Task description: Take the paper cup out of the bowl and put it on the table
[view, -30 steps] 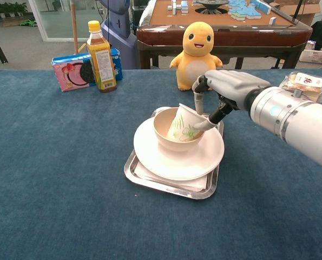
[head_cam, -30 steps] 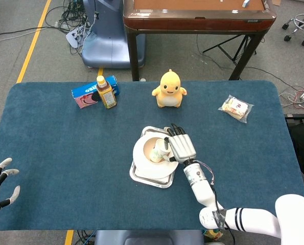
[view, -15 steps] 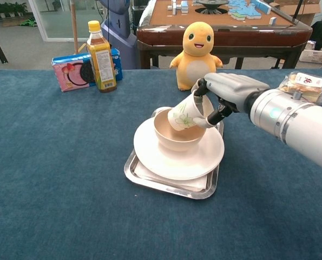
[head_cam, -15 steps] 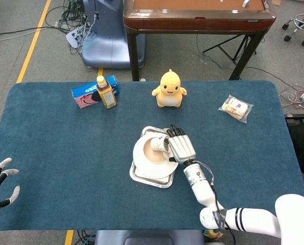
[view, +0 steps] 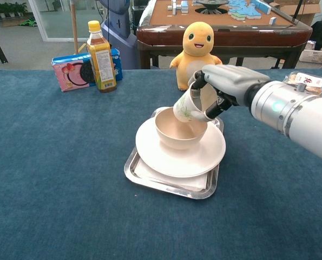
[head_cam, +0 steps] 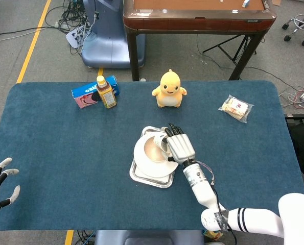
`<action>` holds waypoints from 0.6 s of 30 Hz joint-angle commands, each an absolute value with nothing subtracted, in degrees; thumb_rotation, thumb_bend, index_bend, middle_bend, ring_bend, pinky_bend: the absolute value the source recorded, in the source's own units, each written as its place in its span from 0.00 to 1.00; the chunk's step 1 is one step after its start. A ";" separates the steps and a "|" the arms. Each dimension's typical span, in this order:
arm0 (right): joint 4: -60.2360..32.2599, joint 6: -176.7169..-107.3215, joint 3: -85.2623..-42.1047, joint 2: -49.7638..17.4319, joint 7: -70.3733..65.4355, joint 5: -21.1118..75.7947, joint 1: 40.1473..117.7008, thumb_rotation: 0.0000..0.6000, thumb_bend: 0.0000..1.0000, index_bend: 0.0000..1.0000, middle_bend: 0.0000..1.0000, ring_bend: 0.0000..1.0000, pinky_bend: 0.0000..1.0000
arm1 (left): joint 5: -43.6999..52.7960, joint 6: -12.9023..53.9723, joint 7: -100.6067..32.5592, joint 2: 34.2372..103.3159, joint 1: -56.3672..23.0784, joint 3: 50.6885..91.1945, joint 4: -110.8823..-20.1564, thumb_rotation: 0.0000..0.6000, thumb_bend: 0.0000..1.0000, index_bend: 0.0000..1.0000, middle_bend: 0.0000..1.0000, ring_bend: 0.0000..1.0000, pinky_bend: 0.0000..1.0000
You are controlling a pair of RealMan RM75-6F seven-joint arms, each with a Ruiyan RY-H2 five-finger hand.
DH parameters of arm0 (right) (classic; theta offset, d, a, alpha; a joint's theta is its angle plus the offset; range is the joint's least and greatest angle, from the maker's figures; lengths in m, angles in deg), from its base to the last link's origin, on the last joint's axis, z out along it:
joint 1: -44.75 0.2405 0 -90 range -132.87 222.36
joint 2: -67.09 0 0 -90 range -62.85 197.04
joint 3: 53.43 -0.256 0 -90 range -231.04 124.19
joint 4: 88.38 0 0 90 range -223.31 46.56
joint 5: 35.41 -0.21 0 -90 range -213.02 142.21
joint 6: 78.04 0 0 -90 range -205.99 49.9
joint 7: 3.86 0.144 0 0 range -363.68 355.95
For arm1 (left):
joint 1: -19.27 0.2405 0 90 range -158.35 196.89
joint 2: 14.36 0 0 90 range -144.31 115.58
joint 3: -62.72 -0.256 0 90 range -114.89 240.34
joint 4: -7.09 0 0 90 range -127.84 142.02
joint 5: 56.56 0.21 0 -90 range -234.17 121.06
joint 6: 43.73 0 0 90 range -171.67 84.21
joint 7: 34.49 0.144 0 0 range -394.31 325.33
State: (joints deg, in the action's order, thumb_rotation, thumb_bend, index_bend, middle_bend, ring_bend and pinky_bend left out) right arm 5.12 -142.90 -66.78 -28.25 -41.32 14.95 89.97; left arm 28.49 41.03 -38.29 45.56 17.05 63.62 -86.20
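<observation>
Paper cup (view: 186,106) has risen from bowl (view: 177,131), pinched in right fingers (view: 211,110).

I work in a lab or test room: grey floor with yellow tape (head_cam: 33,43), loose cables (head_cam: 70,20), a machine base (head_cam: 104,43), and my blue-covered counter (head_cam: 54,153).

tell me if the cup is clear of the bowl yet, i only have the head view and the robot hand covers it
Observer: Chest view shows the paper cup lifted above the bowl, tilted, in the right robot hand.
Operator: anything behind it i might hit
Observer: The yellow plush toy stands just behind the hand.
Operator: is the bowl sitting straight on the tray
Observer: It sits on a white plate, which rests on the metal tray.
</observation>
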 commanded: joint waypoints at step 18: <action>22.51 -145.59 -68.36 -12.79 -46.10 8.91 88.82 1.00 0.46 0.64 0.18 0.04 0.11 | 28.24 40.19 -36.40 46.42 16.66 63.49 -86.22 1.00 0.37 0.32 0.13 0.18 0.37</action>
